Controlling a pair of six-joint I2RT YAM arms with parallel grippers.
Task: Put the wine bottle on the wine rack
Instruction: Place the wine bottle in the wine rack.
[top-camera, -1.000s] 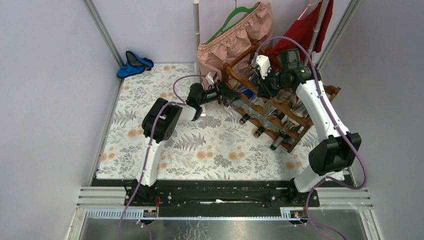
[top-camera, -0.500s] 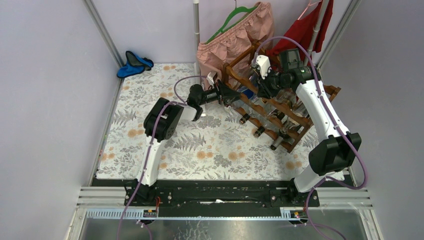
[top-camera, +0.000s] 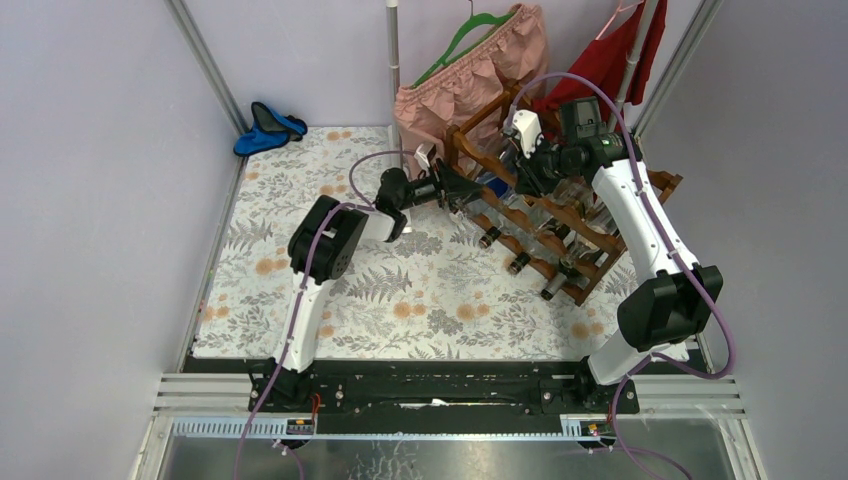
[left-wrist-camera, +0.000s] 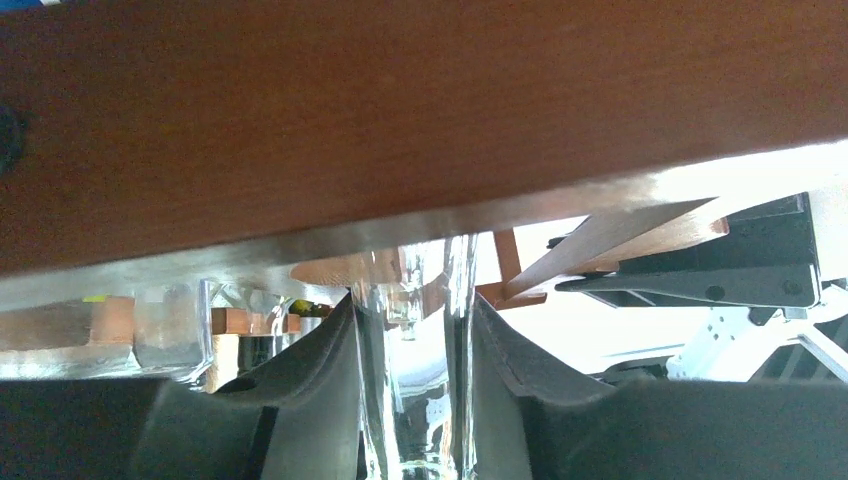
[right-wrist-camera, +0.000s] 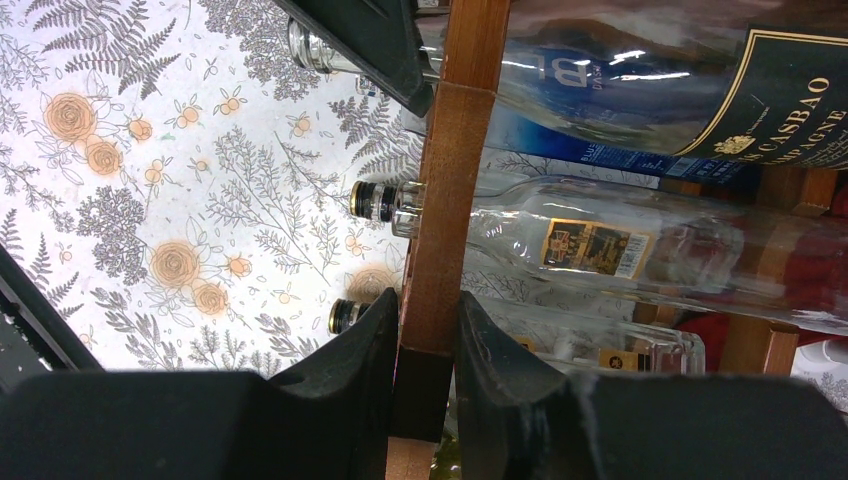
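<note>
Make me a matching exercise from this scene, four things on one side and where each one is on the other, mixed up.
1. left gripper
2. right gripper
3. pink garment
4. blue item

A. at the far left corner of the floral cloth
B. clamped on a post of the wine rack
C. on the green hanger
D. clamped on the neck of the wine bottle

Pairs: 1-D, 2-B, 3-C, 4-A

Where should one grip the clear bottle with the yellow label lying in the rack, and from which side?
On the clear bottle, grip the neck just behind the black-and-gold cap, coming from the open table side. Only the neck sticks out past the wine rack rail; the body lies between other bottles.
</note>
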